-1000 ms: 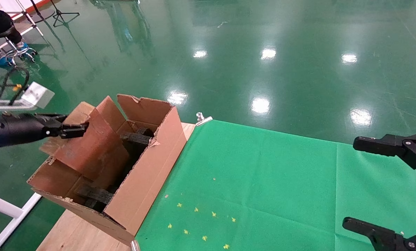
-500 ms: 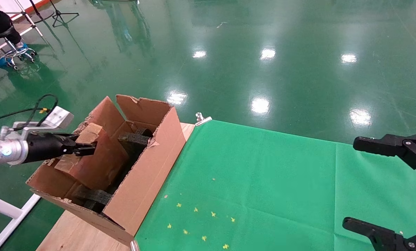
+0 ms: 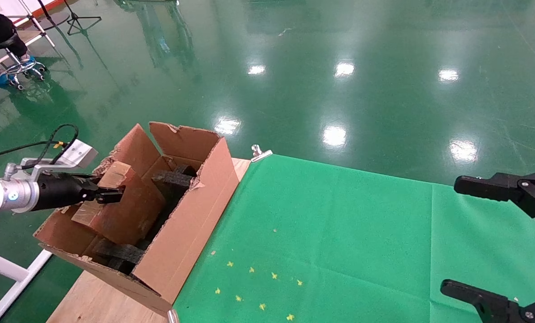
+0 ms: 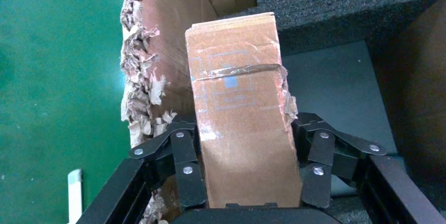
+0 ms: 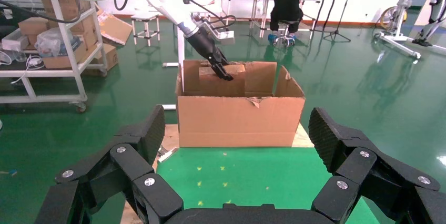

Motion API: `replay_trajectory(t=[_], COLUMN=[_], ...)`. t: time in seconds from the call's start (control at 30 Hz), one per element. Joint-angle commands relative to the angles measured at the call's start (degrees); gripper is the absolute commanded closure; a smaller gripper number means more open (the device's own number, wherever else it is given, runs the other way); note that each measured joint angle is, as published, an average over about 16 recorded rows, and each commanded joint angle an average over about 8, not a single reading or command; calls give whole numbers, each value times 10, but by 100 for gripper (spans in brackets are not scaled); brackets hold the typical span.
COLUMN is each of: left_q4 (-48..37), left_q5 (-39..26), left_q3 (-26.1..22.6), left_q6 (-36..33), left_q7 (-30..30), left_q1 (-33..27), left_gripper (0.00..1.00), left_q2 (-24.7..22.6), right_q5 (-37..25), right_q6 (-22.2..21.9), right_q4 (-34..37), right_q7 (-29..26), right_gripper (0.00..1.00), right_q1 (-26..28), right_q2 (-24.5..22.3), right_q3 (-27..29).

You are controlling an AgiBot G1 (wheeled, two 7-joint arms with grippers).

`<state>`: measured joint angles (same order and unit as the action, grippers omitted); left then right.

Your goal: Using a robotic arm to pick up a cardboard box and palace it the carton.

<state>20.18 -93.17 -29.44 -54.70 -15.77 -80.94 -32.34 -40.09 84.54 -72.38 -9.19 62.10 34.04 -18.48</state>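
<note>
Left wrist view: the left claw (image 4: 247, 182) clenches the taped cardboard box (image 4: 239, 119) inside the carton (image 3: 191, 215), beside its torn flap (image 4: 139, 87). Released here, it might snag that flap or land crooked on black foam (image 4: 336, 13). Right claw (image 3: 496, 242) hangs open over the tabletop (image 3: 339, 233).

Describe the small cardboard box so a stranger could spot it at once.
Find the big open carton at the left end of the green-covered table. Inside its left side, the left gripper is shut on the small cardboard box. Unlike the flapped carton and the black foam inside, it is a plain sealed block with a glossy tape strip.
</note>
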Motion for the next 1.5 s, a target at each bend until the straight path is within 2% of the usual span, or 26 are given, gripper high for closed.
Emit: replay_trajectory(t=[0.03,0.5,0.67,0.93,1.2,1.5], left_q4=[3,14,29,109,193,214], left_q5=[0,2,19,74,84,96], left_q3=[0,2,8,28,31,32], left_q6=[0,-5,-35,-105,-123,-132], left_q7=[0,0,0,6,14,15], left_q1=[1,4,1,3,7,14], left_gripper=[0,0,0,0,0,0], left_q2=[1,3,0,-6,2,3], right_q5=[0,0,0,0,0,0], right_q6=[0,0,0,0,0,0], right_q4=[0,0,0,0,0,0], right_q7=[0,0,0,0,0,0], right_gripper=[0,0,0,0,0,0], right_q1=[0,0,0,0,0,0], right_q2=[0,0,0,0,0,0], right_q3=[0,0,0,0,0,0])
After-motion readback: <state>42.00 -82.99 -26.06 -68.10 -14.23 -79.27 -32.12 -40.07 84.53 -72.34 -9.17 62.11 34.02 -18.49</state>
